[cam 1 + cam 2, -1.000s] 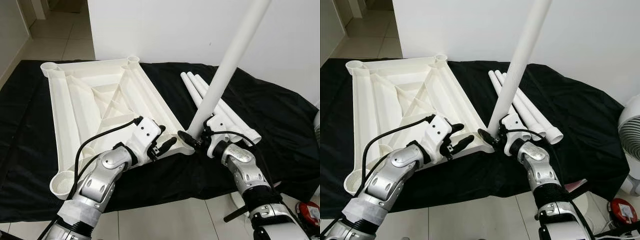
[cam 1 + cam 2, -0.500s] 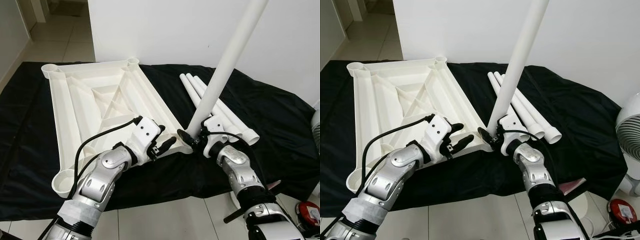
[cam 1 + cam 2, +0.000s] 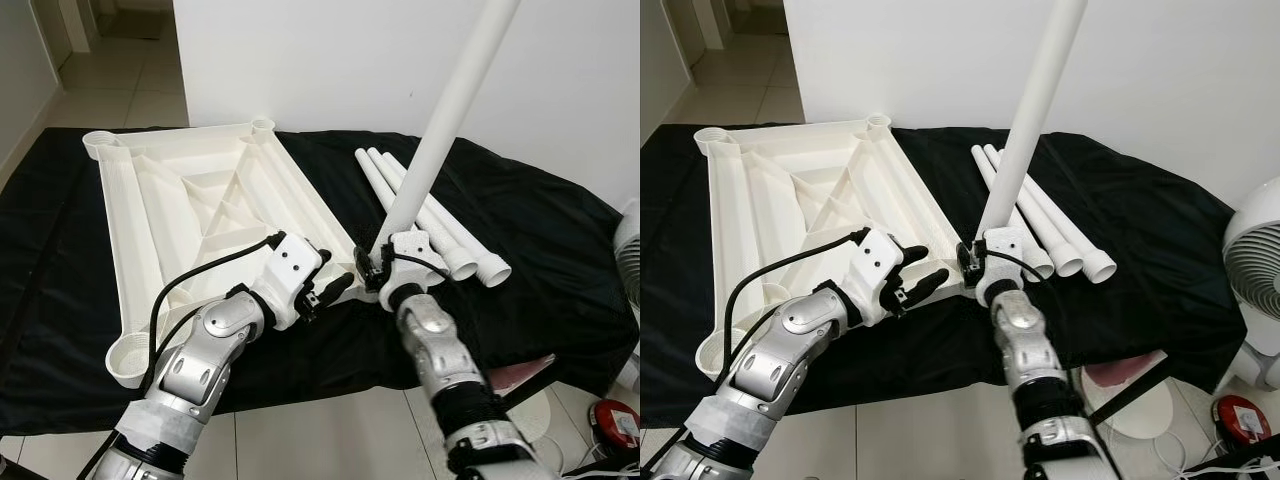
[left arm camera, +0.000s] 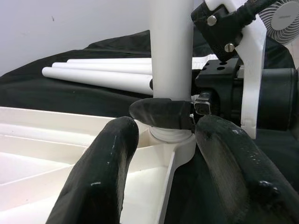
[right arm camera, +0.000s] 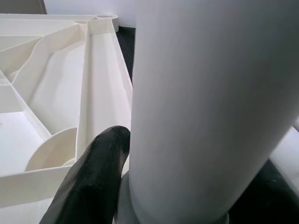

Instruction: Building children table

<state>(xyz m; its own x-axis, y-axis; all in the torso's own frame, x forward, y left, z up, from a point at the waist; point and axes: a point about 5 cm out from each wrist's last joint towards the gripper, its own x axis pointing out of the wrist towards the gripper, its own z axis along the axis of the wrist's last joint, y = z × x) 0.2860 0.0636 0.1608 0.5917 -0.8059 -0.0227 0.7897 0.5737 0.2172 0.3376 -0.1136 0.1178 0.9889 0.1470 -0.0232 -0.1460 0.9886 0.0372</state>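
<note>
The white table top [image 3: 200,200] lies upside down on a black cloth. A white table leg [image 3: 440,120] stands slightly tilted with its foot at the top's near right corner socket [image 4: 173,140]. My right gripper [image 3: 372,272] is shut on the leg's lower end. One of its fingers [image 4: 161,113] wraps the tube just above the socket. The right wrist view shows the leg [image 5: 205,102] close up beside one finger [image 5: 93,177]. My left gripper [image 3: 325,290] is open just left of that corner, above the top's edge, with nothing between its fingers [image 4: 103,172].
Three more white legs [image 3: 430,215] lie side by side on the cloth, right of the table top. A white fan [image 3: 1255,260] stands at the far right, with a red object [image 3: 612,420] on the tiled floor. A white wall is behind.
My right forearm has swung in to the left under its gripper. The leg now stands a little more upright. The left gripper has stayed put.
</note>
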